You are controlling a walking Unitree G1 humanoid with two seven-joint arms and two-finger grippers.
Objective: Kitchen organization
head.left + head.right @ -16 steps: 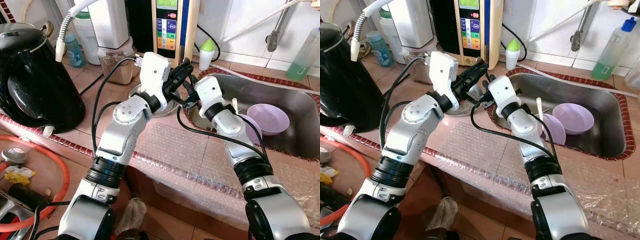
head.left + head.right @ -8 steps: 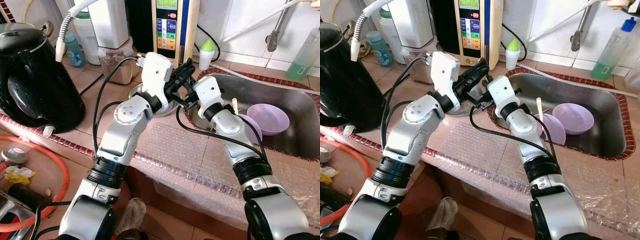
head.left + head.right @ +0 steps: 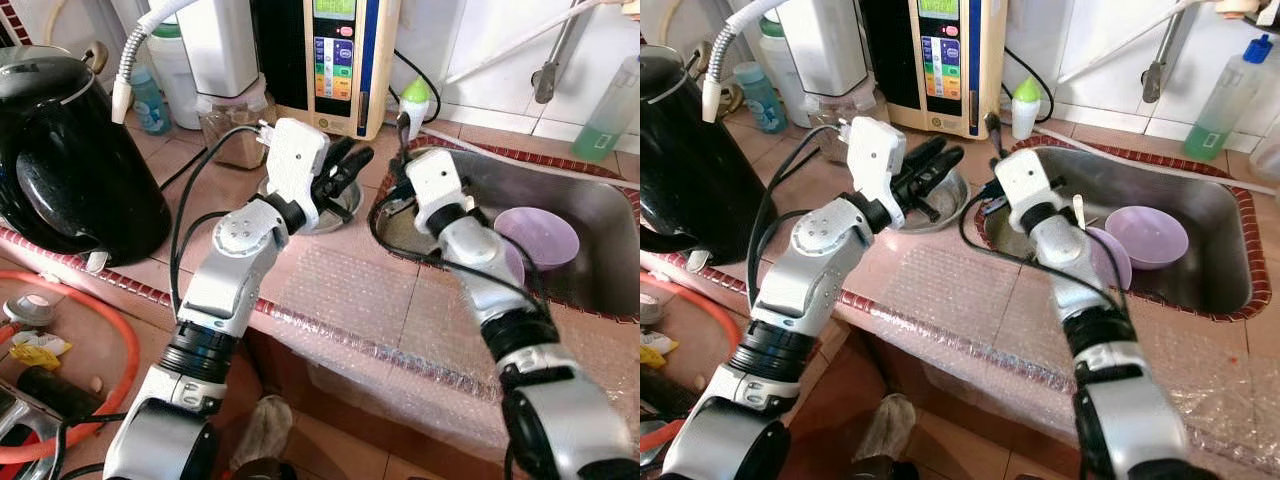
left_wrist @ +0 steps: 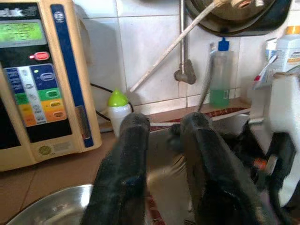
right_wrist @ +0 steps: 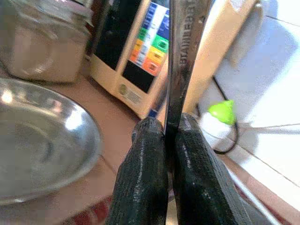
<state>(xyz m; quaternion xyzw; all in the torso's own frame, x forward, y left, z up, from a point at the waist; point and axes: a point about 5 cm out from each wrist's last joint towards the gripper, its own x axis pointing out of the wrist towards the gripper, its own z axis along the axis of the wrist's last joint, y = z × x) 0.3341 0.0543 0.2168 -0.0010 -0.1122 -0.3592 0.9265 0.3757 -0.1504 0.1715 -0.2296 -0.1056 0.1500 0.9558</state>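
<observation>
My right gripper (image 5: 165, 135) is shut on a flat stainless-steel utensil (image 5: 180, 42), which sticks up at the sink's far-left corner (image 3: 992, 124). My left gripper (image 3: 352, 160) is open with nothing between its fingers (image 4: 129, 154). It hovers over a steel bowl (image 3: 343, 205) on the tiled counter, a short gap left of the right gripper. In the steel sink (image 3: 600, 215) lie a purple bowl (image 3: 540, 236), a second purple dish (image 3: 1108, 258) partly behind my right arm, and a white spoon (image 3: 1077, 210).
A black kettle (image 3: 70, 160) stands at the counter's left. Behind the bowl are a glass jar (image 3: 230, 128), a water purifier panel (image 3: 340, 50) and a green-capped bottle (image 3: 414, 100). Bubble wrap (image 3: 370, 300) covers the front edge. A green soap bottle (image 3: 610, 105) stands behind the sink.
The two grippers were together over the bowl's edge; now they have parted. The right one has drawn toward the sink with the utensil, and the left one has let go and opened.
</observation>
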